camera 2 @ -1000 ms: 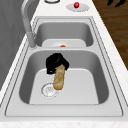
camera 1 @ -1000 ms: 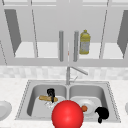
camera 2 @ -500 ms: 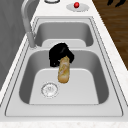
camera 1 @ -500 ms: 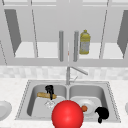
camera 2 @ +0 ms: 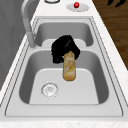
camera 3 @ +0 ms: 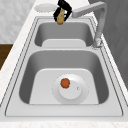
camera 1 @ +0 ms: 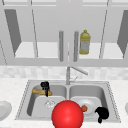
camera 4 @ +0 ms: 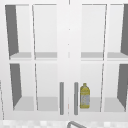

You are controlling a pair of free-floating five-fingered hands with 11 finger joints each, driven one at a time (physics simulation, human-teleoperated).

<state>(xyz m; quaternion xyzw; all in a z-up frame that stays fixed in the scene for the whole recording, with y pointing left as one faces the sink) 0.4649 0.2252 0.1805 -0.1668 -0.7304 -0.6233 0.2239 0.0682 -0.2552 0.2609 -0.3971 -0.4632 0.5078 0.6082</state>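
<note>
Over the left basin, our left hand (camera 1: 45, 85) curls round one end of a bread loaf (camera 1: 41, 92).

From that grip outward: we hold the loaf level above the left basin (camera 2: 75, 86), its free end at 9 o'clock in the front view; the drain (camera 2: 49, 89) lies below. We judge it light, fairly stiff yet crushable, best taken mid-length. The faucet (camera 1: 71, 72) stands at 3 o'clock, the divider beyond; open room lies overhead. Our right hand (camera 1: 102, 113), fingers curled on nothing, hangs at the sink's front rim.
</note>
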